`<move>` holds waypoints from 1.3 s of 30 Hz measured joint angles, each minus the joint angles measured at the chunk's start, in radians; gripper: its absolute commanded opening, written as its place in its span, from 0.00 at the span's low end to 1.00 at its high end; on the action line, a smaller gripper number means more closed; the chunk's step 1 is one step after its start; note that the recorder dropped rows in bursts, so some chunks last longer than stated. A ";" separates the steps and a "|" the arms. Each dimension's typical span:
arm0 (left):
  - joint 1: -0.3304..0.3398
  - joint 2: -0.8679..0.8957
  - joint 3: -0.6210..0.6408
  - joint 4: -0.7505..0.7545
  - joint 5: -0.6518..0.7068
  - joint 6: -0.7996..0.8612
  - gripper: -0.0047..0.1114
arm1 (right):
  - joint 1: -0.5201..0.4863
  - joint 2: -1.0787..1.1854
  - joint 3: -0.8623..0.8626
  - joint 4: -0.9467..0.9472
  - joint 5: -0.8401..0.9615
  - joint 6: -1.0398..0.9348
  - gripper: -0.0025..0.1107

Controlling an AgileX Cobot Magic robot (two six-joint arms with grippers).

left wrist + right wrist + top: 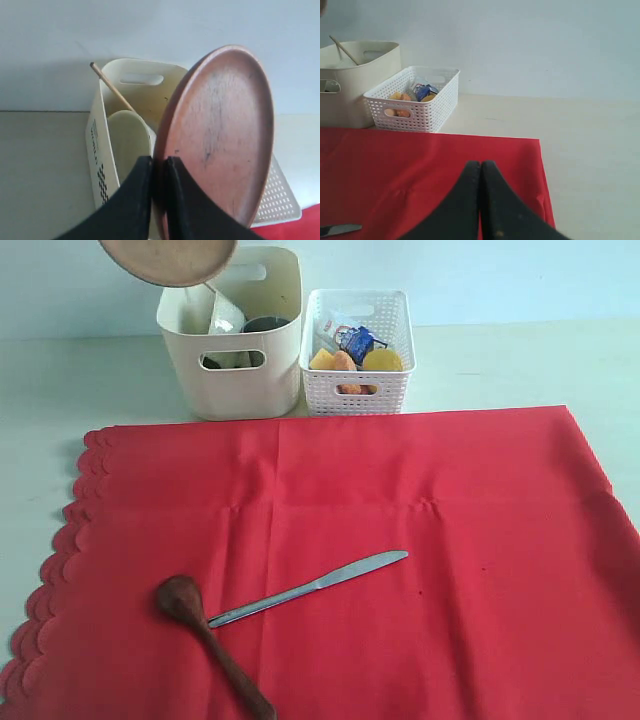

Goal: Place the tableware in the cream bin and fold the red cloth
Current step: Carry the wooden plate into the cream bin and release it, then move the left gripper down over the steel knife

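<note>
Nearest lie one dark wooden spoon [205,635] and one metal knife [310,588] on the spread red cloth [400,540], the knife's handle end just beside the spoon's bowl. The right gripper [480,165] hangs over the cloth near a straight-edged corner, jaws pressed together on nothing, well apart from both utensils. Behind the cloth stand two containers side by side: the cream bin [230,390] and a white lattice basket [357,390] holding yellow food and a blue-and-clear plastic packet whose print is too small to read. Dark lettering on the bin's side is too skewed to read. One pale stick [112,87] leans inside the bin. Above its rim the left gripper [159,162] is clamped on the edge of one brown plate [220,135], held tilted.
</note>
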 measured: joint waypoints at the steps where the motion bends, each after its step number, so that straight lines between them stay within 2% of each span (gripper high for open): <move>1: -0.020 0.045 -0.036 0.000 -0.002 0.030 0.04 | 0.000 0.000 0.000 0.000 0.000 0.000 0.02; 7: -0.100 0.218 -0.100 0.005 -0.074 0.144 0.04 | 0.000 0.000 0.000 0.000 0.000 0.000 0.02; 10: -0.100 0.250 -0.103 0.027 -0.093 0.189 0.04 | 0.000 0.000 0.000 0.000 0.000 0.000 0.02; 12: -0.100 0.251 -0.103 0.036 -0.048 0.245 0.06 | 0.000 0.000 0.000 0.000 0.000 0.002 0.02; 14: -0.100 0.251 -0.107 0.036 -0.022 0.281 0.19 | 0.000 0.000 0.000 0.000 0.000 0.002 0.02; 15: -0.100 0.251 -0.108 0.036 -0.017 0.285 0.31 | 0.000 0.000 0.000 0.000 0.000 0.002 0.02; 18: -0.100 0.251 -0.108 0.036 0.000 0.286 0.49 | 0.000 0.000 0.000 0.000 0.000 0.002 0.02; 20: -0.100 0.251 -0.108 0.036 0.002 0.286 0.55 | 0.000 0.000 0.000 0.000 0.000 0.002 0.02; 30: -0.100 0.148 -0.108 0.036 0.068 0.286 0.56 | 0.000 0.000 0.000 0.000 0.000 0.002 0.02; 39: -0.100 0.069 -0.108 0.034 0.333 0.286 0.54 | 0.000 0.000 0.000 0.000 0.000 0.002 0.02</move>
